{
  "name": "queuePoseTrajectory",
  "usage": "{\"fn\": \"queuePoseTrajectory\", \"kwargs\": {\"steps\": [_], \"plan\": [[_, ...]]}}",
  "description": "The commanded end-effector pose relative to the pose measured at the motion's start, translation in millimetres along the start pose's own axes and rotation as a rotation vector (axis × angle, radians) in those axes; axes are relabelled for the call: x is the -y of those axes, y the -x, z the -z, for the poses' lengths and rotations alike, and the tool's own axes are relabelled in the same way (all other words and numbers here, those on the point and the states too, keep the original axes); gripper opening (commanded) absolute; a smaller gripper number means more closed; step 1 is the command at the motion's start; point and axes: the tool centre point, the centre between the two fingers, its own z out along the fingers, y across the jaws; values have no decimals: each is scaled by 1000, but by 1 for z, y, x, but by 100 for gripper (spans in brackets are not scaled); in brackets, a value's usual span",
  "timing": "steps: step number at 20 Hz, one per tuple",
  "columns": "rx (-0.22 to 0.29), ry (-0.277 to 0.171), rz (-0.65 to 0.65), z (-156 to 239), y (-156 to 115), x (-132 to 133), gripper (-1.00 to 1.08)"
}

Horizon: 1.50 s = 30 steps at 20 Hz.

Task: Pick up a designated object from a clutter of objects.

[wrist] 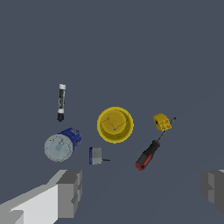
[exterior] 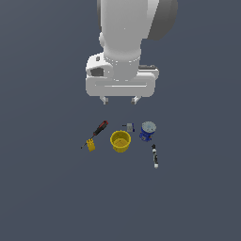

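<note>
1. Your end effector (exterior: 119, 100) hangs above the items in the upper middle of the exterior frame; its fingers are spread wide and hold nothing; in the wrist view the two grey fingertips (wrist: 70, 192) sit at the bottom corners with a broad gap between them.
2. The piece you want is the small yellow block (exterior: 91, 145); it lies on the dark bench (exterior: 42, 188) at the left end of the cluster in the exterior frame, and right of centre in the wrist frame (wrist: 161, 122).
3. The block lies just beside the metal tip of the screwdriver (exterior: 98, 130); whether they touch is too fine to tell; the red and black handle runs away toward the upper right in the exterior frame.
4. The yellow cup (exterior: 120, 141) stands near the block, in the middle of the group; the blue can (exterior: 147, 131), a tiny grey piece (exterior: 129, 127) and the marker (exterior: 154, 156) lie further right, well apart from the block.
5. I judge this the approach step; nothing is grasped yet and the end effector is high and centred over the cup rather than the block.
6. Your next move calls for a shift toward the block, then a descent; turn the fingers so they straddle the block without catching the screwdriver shaft or nudging the cup.
</note>
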Motion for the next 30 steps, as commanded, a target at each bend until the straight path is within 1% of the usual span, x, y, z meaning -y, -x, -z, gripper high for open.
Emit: {"fn": "queuePoseTrajectory", "kwargs": {"steps": [1, 12, 18, 24, 30], "plan": [[0, 0, 0, 0, 0, 0, 100], [-22, 4, 23, 13, -4, -9, 100], [-21, 2, 29, 7, -6, -11, 100], [-21, -6, 62, -15, -14, -22, 100], [-23, -18, 119, -56, -24, -43, 100]]}}
